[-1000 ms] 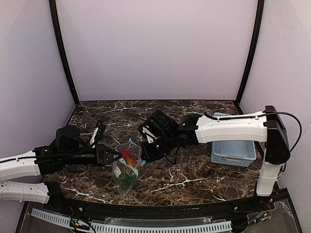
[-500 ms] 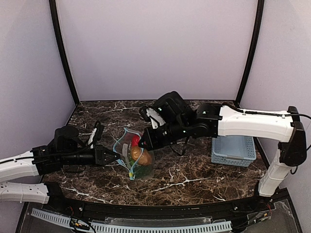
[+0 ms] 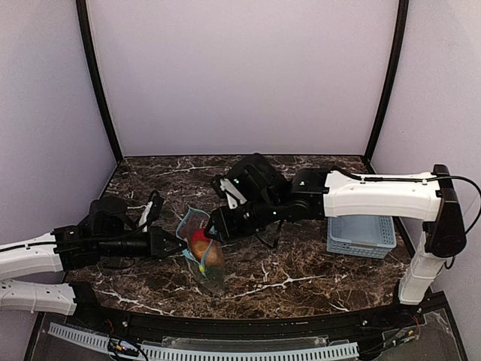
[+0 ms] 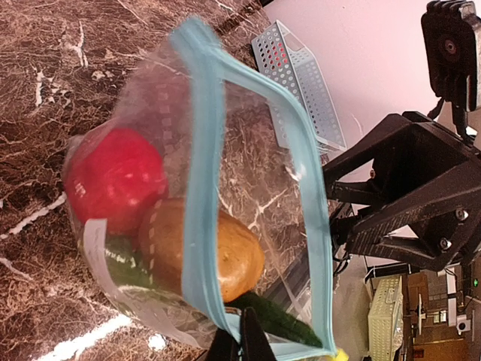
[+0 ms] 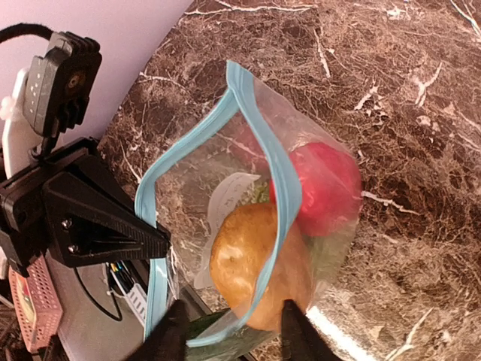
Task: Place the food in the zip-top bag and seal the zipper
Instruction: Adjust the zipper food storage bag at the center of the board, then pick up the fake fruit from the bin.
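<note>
Left wrist, zip-top bag (image 4: 146, 105) gaping, red fruit (image 4: 113, 184) inside, left jaws pinching zipper (image 4: 204, 188), right jaws parted.

A dark marble table (image 3: 301, 280) with white veins spreads beneath the right claw (image 3: 215, 230), pale lilac walls (image 3: 240, 75) and black posts (image 3: 97, 83) behind it.

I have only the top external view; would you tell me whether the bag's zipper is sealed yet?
Observer: No; in the left wrist view the zipper has its two strips apart, and the zip-top bag gapes.
Operator: Is anything under the red fruit and the brown-orange one?
Observer: Yes, a green piece lies beneath them.
Operator: Is the right tool gripping?
Observer: No; its wrist view shows its fingers apart, astride the zipper's end.
</note>
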Action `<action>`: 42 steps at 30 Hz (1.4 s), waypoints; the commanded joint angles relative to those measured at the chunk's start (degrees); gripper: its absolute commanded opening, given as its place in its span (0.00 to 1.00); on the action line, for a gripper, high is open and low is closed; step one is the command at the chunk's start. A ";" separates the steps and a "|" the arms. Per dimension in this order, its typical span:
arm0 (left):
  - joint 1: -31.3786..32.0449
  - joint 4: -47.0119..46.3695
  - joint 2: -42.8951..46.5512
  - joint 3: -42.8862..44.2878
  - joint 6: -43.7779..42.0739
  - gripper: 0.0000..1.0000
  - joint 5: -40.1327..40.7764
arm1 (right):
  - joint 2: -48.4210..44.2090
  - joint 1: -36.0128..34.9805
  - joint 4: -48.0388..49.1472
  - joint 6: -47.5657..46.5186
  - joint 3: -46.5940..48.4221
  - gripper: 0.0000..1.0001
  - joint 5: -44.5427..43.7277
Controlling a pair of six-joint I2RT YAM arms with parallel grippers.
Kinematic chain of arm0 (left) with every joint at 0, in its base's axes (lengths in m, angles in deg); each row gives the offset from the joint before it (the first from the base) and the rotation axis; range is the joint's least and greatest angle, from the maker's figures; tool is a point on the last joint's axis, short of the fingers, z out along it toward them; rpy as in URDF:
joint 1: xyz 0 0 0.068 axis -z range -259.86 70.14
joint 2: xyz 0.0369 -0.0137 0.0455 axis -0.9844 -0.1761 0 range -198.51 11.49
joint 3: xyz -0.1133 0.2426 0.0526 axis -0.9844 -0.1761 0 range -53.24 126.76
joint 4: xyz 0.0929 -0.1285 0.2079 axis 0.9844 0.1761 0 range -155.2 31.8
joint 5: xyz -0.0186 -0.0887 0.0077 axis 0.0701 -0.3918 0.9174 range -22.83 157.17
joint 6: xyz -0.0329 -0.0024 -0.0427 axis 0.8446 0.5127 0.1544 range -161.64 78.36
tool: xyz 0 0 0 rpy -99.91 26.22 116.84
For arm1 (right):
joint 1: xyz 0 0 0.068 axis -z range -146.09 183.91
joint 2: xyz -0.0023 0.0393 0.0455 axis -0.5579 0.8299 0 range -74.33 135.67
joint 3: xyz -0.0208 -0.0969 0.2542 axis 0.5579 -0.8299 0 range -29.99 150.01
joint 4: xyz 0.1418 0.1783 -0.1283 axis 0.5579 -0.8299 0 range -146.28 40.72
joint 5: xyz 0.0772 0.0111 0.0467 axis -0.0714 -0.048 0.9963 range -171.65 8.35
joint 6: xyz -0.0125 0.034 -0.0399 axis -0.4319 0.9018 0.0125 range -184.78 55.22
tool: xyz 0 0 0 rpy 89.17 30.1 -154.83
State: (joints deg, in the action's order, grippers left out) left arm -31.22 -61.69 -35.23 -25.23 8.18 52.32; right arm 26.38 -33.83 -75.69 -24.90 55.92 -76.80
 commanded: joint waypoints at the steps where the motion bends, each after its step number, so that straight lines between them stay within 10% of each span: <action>1: -0.26 0.81 1.86 -1.77 0.38 0.01 1.31 | -3.15 -0.54 0.16 -0.62 -0.85 0.56 -4.49; 10: -0.26 1.85 3.04 -2.04 -1.42 0.01 1.72 | -15.45 3.95 -7.85 -5.15 -7.61 0.95 -17.05; 42: -0.22 6.79 6.19 -0.61 -5.28 0.01 0.62 | -32.57 45.06 -18.17 -11.24 -22.07 0.99 -11.41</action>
State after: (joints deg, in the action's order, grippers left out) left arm -31.22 -56.03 -28.67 -27.04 3.33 52.62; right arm -3.66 9.05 -93.07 -33.03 34.56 -90.40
